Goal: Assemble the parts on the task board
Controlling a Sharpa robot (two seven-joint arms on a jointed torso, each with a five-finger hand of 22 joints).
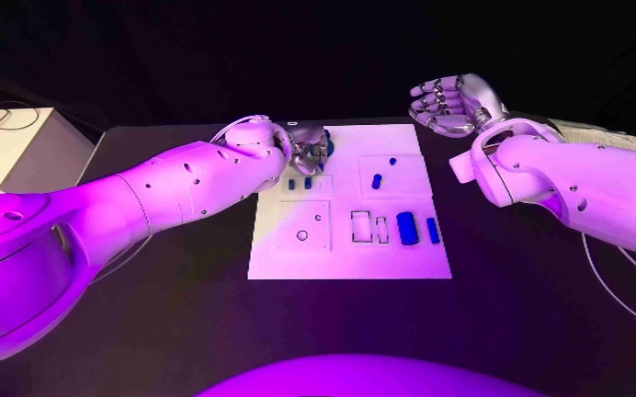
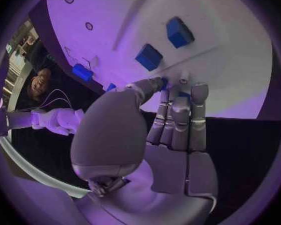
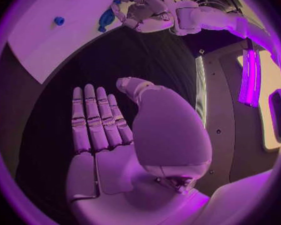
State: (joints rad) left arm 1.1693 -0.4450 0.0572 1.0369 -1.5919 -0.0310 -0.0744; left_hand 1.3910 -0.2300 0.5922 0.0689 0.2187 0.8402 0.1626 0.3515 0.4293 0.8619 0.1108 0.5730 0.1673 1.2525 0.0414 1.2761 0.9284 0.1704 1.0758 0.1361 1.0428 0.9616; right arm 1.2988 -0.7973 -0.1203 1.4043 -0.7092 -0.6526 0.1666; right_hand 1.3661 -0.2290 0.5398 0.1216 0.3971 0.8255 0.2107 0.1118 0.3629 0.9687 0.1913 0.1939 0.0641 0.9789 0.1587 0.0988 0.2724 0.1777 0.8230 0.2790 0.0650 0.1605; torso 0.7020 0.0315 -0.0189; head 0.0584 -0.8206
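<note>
Reaching at the task board (image 1: 347,266) top edge, left hand (image 1: 311,151) is at a blue part (image 2: 164,81); right hand (image 1: 455,103) hangs open. A loose pinch could drop it.

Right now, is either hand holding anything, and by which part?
The right hand holds nothing, its fingers straight above the bare table. The left hand has its fingertips on a small blue part at the board's far edge; a real grip cannot be told.

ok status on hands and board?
Left hand at the task board's far edge, fingertips on a blue part; grip unclear. Right hand open, off the board. Nothing in the way.
</note>
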